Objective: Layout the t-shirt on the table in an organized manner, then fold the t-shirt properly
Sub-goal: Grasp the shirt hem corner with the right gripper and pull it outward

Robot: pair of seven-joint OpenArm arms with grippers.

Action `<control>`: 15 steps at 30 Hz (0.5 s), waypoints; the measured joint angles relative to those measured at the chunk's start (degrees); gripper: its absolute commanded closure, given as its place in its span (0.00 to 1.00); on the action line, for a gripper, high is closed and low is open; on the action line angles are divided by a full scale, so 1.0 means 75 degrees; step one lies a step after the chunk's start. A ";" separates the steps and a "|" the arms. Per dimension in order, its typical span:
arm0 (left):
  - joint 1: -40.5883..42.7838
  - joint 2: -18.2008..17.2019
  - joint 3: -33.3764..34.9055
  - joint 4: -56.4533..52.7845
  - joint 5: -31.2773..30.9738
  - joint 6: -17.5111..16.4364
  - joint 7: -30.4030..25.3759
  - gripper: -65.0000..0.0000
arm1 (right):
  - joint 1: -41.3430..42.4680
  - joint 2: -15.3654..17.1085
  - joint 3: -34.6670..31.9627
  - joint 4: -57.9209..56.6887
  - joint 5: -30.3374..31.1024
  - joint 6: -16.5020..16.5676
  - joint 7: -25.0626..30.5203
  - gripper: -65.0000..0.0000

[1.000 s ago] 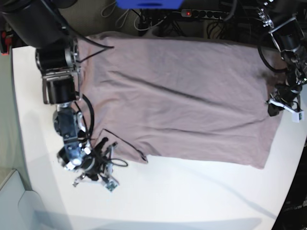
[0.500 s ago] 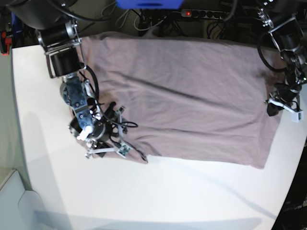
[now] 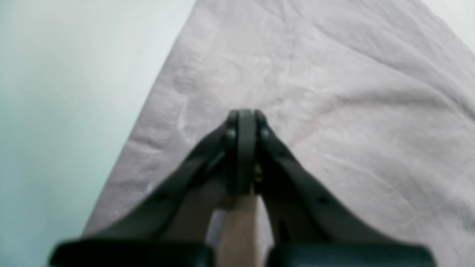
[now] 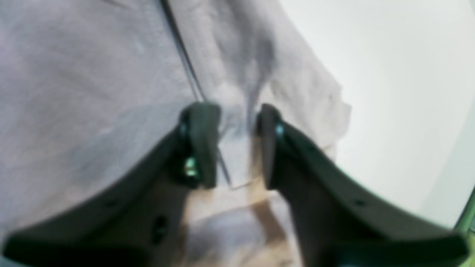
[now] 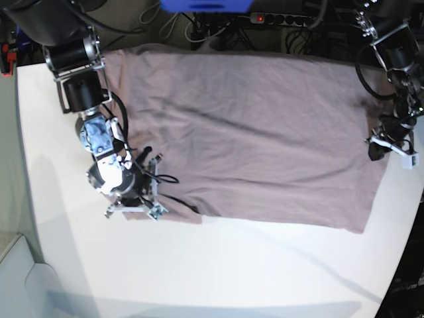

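Note:
The mauve t-shirt (image 5: 245, 132) lies spread flat across the far half of the white table (image 5: 232, 271), with light wrinkles. My right gripper (image 5: 142, 209) sits at its near-left corner. In the right wrist view the jaws of this gripper (image 4: 232, 126) are drawn in around a raised fold of the t-shirt (image 4: 92, 74), next to a dark seam, with the bare table (image 4: 389, 92) beyond. My left gripper (image 5: 375, 149) rests at the shirt's right edge. In the left wrist view that gripper (image 3: 243, 118) is shut, fingers pressed together on the t-shirt (image 3: 334, 92) near its border with the table (image 3: 55, 111).
Cables and a power strip (image 5: 278, 18) lie behind the table's far edge, beside a blue object (image 5: 205, 5). The right arm's bulky black links (image 5: 73, 73) stand over the far-left corner. A pale box (image 5: 20, 278) sits off the near-left edge.
The right gripper moved from the bare table up onto the shirt's near-left corner, opened wide, then narrowed onto a fold. The corner has shifted a little leftward. The left arm has not moved.

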 measured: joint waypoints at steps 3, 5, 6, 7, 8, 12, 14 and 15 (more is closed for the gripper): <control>0.0000 0.0003 0.0000 0.0000 0.0000 0.0000 0.0000 1.00 | 0.0020 0.0000 -0.0003 0.0003 -0.0003 0.0003 -0.0015 1.00; 0.0000 0.0003 0.0000 0.0000 0.0000 0.0000 0.0000 1.00 | 0.0087 0.0003 -0.0003 -0.0003 -0.0006 0.0003 -0.0009 1.00; 0.0003 0.0003 0.0000 0.0000 0.0000 0.0000 0.0000 1.00 | 0.0131 0.0003 0.0000 -0.0003 -0.0003 0.0000 -0.0006 1.00; 0.0003 0.0003 0.0000 0.0000 0.0000 0.0000 -0.0003 1.00 | 0.0149 -0.0006 0.0076 0.0003 0.0000 0.0000 -0.0003 1.00; 0.0003 0.0003 0.0000 0.0000 0.0000 0.0000 0.0000 1.00 | 0.0169 -0.0029 0.0213 0.0012 0.0003 -0.0003 0.0041 1.00; 0.0000 0.0003 0.0000 0.0000 0.0003 0.0000 0.0000 1.00 | 0.0306 -0.0006 0.0487 -0.0017 -0.0012 0.0003 0.0280 1.00; 0.0003 0.0003 0.0000 0.0000 0.0003 0.0000 0.0000 1.00 | 0.0507 -0.0009 0.0478 -0.0038 -0.0006 0.0003 0.0315 1.00; 0.0017 0.0000 0.0000 0.0000 0.0000 0.0000 -0.0003 1.00 | 0.0641 -0.0020 0.0475 -0.0041 -0.0009 -0.0003 0.0335 1.00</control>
